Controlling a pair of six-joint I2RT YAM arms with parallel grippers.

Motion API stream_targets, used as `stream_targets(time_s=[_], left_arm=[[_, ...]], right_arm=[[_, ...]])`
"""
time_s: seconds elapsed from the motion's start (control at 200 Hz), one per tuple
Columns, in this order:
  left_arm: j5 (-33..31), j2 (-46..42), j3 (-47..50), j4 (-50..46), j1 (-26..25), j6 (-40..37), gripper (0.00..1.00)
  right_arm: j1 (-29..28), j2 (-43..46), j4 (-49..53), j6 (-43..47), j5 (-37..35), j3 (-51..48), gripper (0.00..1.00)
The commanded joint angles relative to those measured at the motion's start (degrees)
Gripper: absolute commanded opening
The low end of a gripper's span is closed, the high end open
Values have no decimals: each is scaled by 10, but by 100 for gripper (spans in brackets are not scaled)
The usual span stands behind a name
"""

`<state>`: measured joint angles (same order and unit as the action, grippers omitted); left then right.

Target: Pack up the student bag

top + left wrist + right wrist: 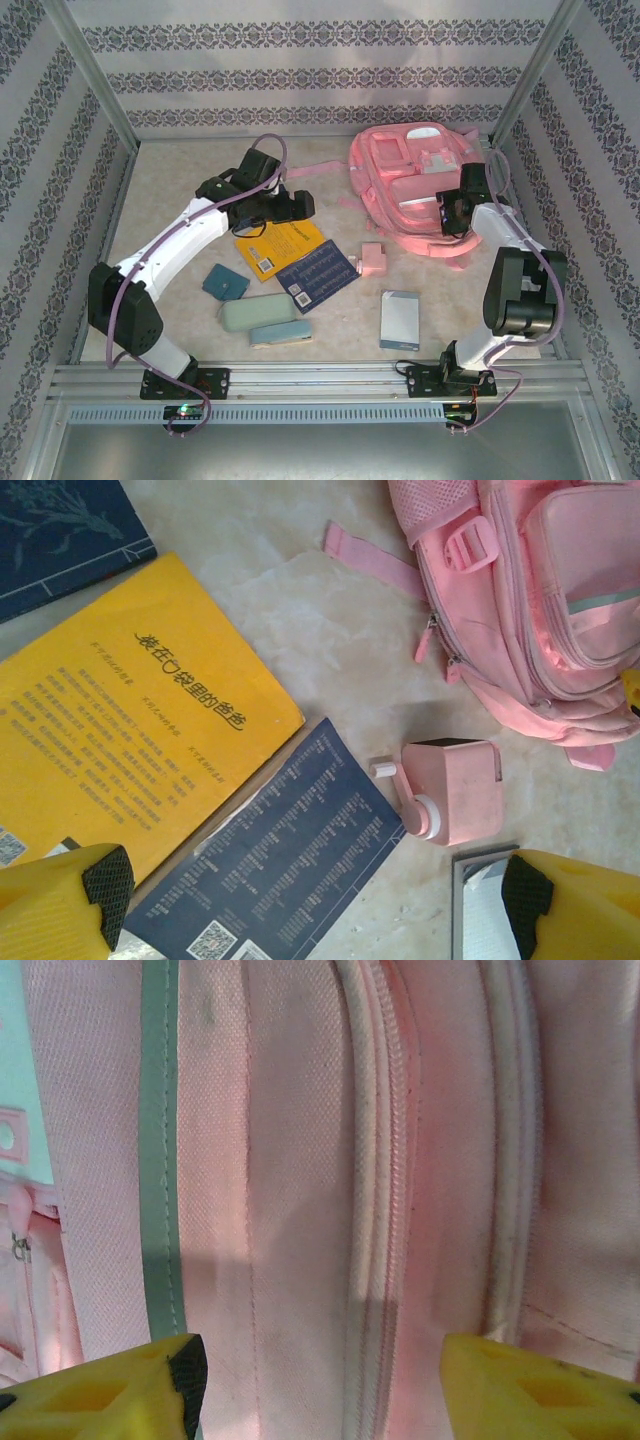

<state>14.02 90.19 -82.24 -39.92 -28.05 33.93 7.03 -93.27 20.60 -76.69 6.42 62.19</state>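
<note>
- Two grippers are at work. The left gripper is spread wide with nothing in it above the books, and is best kept clear until the bag has been opened.
- The student bag lies flat at the far right of the table, front pockets up. It appears to be zipped shut, so opening it is judged to be the step in hand.
- The right gripper is poised over the bag's zip. Its jaws are parted, the fabric lies flat between them, and nothing is pinched. The pull should be found, taken squarely and drawn along the seam, so that the bag is not dragged.
- Counted from left to right:
  - one teal pouch
  - two cases: a pale green pencil case and a blue pencil case
  - three books: a plant-patterned dark blue book, a yellow book and a text-covered dark blue book
  - one small pink pencil sharpener
  - one grey-blue flat case
  - one bag
</note>
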Motion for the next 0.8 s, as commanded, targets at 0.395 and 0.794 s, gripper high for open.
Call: stream_targets(time_s=[0.395,0.794], left_arm=[[-33,-76,63,-27,-1,-27,95],[-105,-71,17,-59,-1,-42,92]], right_arm=[[6,-101,-89,63,65,59,14],[-29,-79,-70,140,151,182,0]])
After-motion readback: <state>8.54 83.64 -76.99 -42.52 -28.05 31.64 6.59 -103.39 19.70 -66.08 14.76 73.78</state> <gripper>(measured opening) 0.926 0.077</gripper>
